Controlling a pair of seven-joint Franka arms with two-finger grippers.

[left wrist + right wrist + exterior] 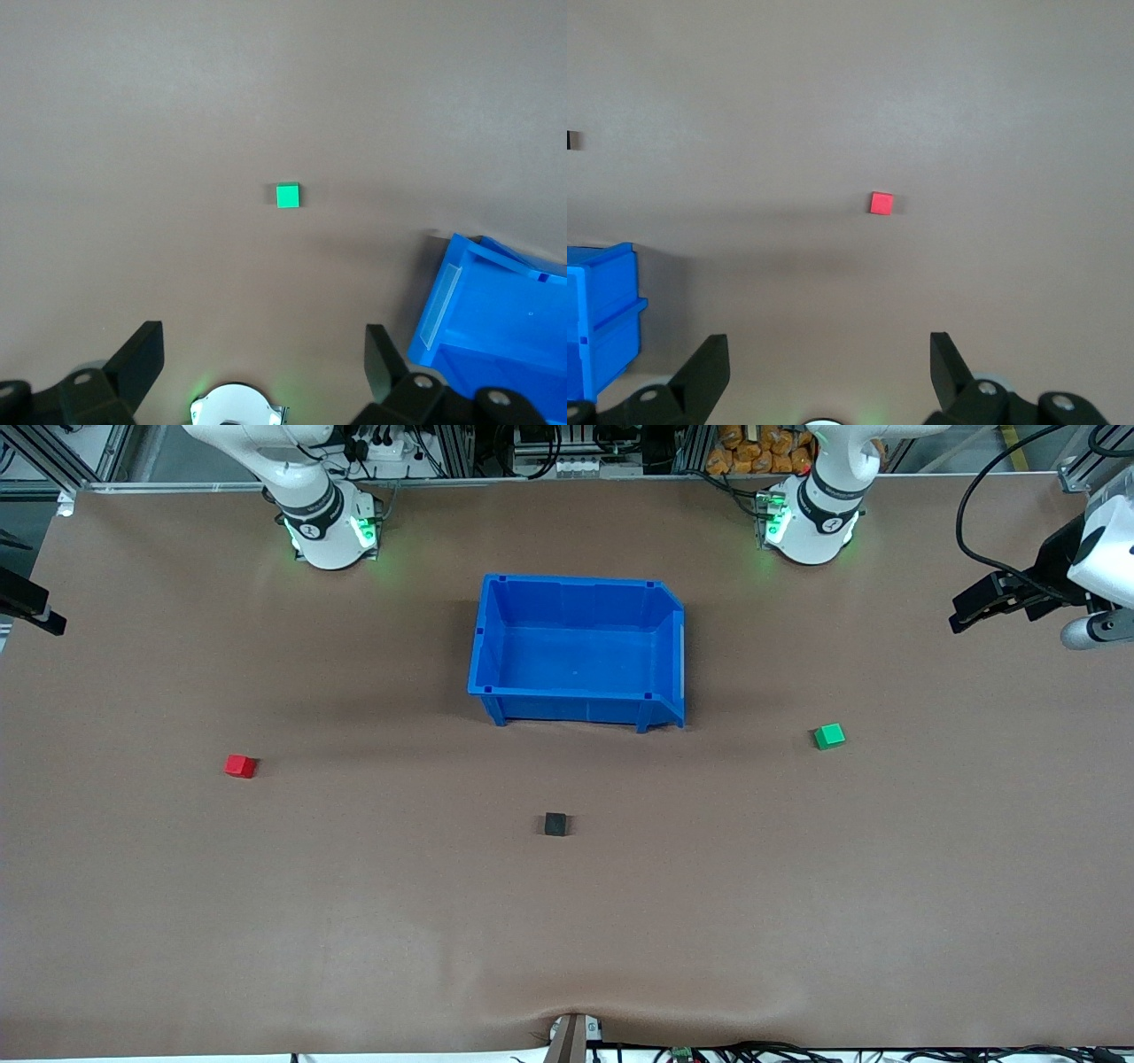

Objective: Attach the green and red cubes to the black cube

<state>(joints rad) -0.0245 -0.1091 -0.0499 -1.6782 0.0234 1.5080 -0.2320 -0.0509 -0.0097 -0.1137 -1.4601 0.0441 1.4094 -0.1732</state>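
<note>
The black cube (555, 825) sits on the brown table, nearer to the front camera than the blue bin (576, 651). Toward the left arm's end lies the green cube (829, 736), seen far below in the left wrist view (287, 196). The red cube (240, 766) lies toward the right arm's end and shows in the right wrist view (881, 204). My left gripper (970, 609) hangs high over the left arm's end of the table, open (263, 354) and empty. High over the right arm's end, my right gripper (40, 613) is also open (830, 359) and empty.
The blue bin has nothing in it, and a corner of it shows in both wrist views (496, 310) (602, 310). The arm bases (328, 527) (811, 522) stand at the table's edge farthest from the front camera. Brown paper covers the table.
</note>
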